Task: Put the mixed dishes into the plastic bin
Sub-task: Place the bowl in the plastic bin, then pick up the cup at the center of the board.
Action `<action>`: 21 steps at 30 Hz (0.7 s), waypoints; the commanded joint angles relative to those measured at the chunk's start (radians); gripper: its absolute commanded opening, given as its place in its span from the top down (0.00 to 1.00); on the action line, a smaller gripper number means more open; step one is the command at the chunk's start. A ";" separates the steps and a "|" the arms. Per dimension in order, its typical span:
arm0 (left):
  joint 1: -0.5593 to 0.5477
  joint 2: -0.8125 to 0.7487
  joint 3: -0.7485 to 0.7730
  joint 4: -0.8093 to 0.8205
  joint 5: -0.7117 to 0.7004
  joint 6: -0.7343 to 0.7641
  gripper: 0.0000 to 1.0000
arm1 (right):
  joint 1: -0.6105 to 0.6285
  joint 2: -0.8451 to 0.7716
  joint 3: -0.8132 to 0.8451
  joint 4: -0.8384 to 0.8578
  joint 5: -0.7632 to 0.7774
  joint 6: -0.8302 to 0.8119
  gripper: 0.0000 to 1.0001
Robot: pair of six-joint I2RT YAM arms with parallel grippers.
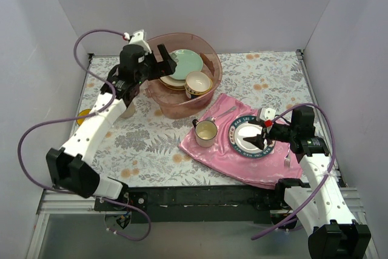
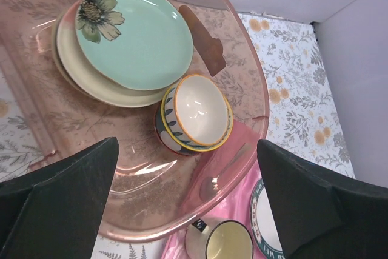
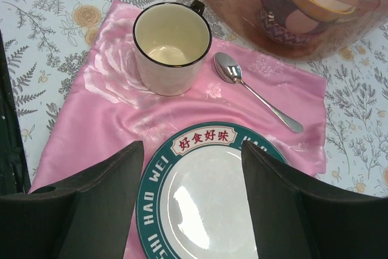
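The plastic bin (image 1: 212, 92) stands at the back of the table. Inside it a mint-green plate (image 2: 136, 34) with a painted flower lies on a cream plate (image 2: 85, 77). A small patterned bowl (image 2: 197, 113) sits upright beside that stack. My left gripper (image 2: 187, 150) hangs open above the bin's left side, holding nothing. A yellow mug (image 1: 84, 114) and a pale mug (image 1: 128, 111) stand on the table left of the bin, partly hidden by the left arm. My right gripper (image 3: 191, 150) is open well above the blue-rimmed lettered plate (image 3: 206, 210).
A pink cloth (image 3: 109, 101) carries the lettered plate, a cream cup (image 3: 173, 47) with a dark rim, a spoon (image 3: 254, 95) and a fork (image 1: 287, 161). White walls close in the table on three sides.
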 commanded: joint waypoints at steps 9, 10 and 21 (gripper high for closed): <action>0.143 -0.404 -0.366 0.027 -0.082 -0.089 0.02 | -0.005 -0.004 -0.001 0.022 -0.009 -0.004 0.27; 0.164 -0.413 -0.380 0.019 -0.085 -0.104 0.02 | -0.006 -0.002 -0.003 0.023 -0.009 -0.002 0.27; 0.382 -0.384 -0.493 -0.027 -0.041 -0.323 0.02 | -0.009 -0.002 -0.004 0.028 -0.001 0.002 0.27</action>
